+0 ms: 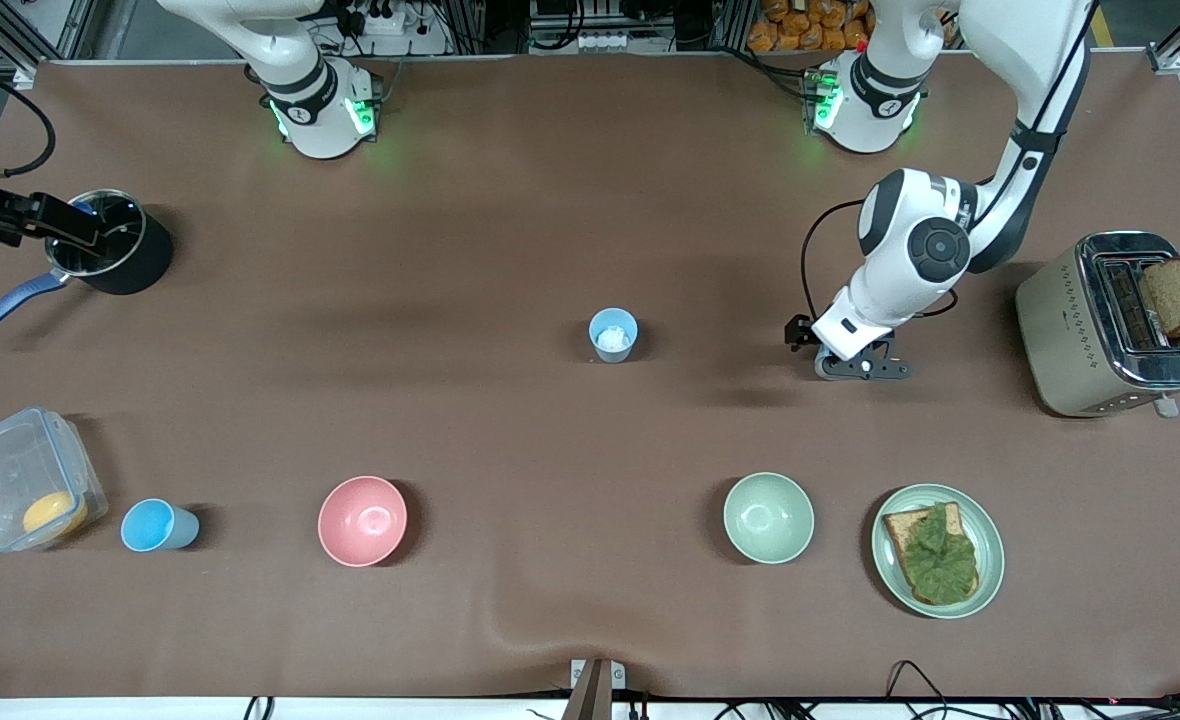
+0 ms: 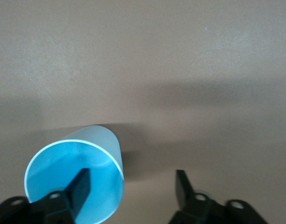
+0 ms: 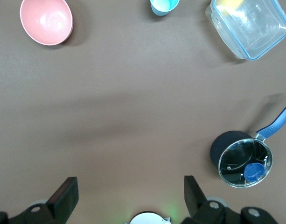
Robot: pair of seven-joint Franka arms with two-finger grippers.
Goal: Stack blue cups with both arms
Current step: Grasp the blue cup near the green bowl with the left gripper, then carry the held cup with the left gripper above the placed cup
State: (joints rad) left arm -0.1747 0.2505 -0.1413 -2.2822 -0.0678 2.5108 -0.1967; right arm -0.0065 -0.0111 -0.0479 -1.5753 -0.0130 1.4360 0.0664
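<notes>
My left gripper (image 2: 132, 185) is down at the table in the middle right-hand... rather, at the left arm's end of the front view's middle band, between the toaster (image 1: 1110, 325) and the paler cup (image 1: 613, 334). Its fingers stand apart around the wall of a blue cup (image 2: 54, 168): in the left wrist view one finger (image 2: 80, 186) is inside the cup's mouth and the other is outside, well clear of the wall, so nothing is gripped. From the front I can hardly see this cup under the wrist.

The paler cup, with a white patch inside, stands upright at the centre of the front view, apart from everything.

A third blue cup (image 1: 155, 525) is low in the front view at the right arm's end, between the clear container (image 1: 25, 480) and the pink bowl (image 1: 362, 520).

My right gripper (image 3: 129, 186) waits high over the right arm's end of the table, fingers spread wide and empty; its wrist view looks down on the black pot (image 3: 240, 158).

The green bowl (image 1: 768, 517) and a plate (image 1: 990, 540) of toast sit low in the front view at the left arm's end.
</notes>
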